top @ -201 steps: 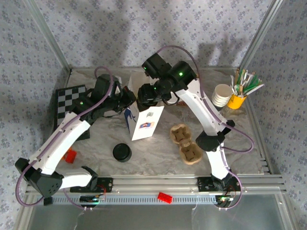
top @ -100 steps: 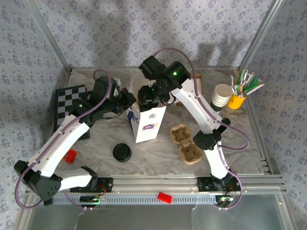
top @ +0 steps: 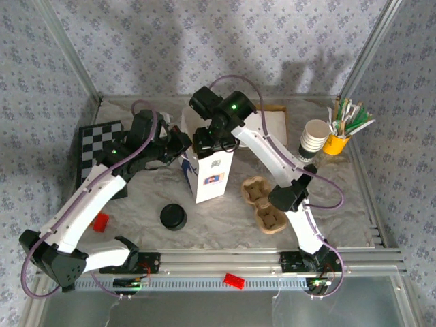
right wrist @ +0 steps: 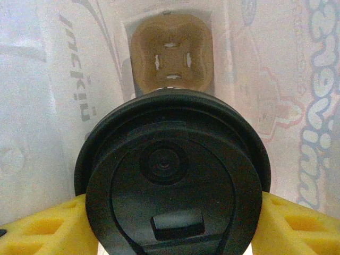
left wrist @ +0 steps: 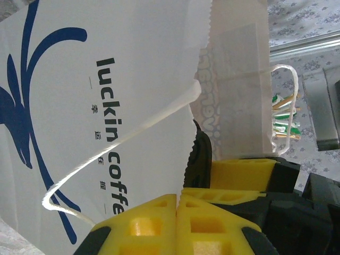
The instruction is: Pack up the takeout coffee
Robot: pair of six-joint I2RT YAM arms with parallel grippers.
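Note:
The takeout coffee (right wrist: 172, 196), seen by its black lid, sits between the yellow fingers (right wrist: 37, 231) of my right gripper (right wrist: 172, 228), which holds it. It hangs inside the white paper bag (top: 208, 174), above a brown cardboard carrier (right wrist: 171, 56) on the bag's floor. From above, my right gripper (top: 211, 139) reaches into the bag's open top and hides the cup. My left gripper (left wrist: 177, 204) is shut on the bag's rim beside the printed side (left wrist: 79, 106). In the top view the left gripper (top: 182, 143) stands at the bag's left edge.
A second cardboard carrier (top: 264, 203) lies right of the bag. A loose black lid (top: 173, 216) rests at front left. A stack of white cups (top: 314, 138) and a yellow cup of stirrers (top: 337, 139) stand at the right. A checkerboard (top: 95, 146) lies left.
My right gripper has moved down into the bag's mouth with the coffee. The bag has gone from leaning to standing upright. The left gripper keeps its hold.

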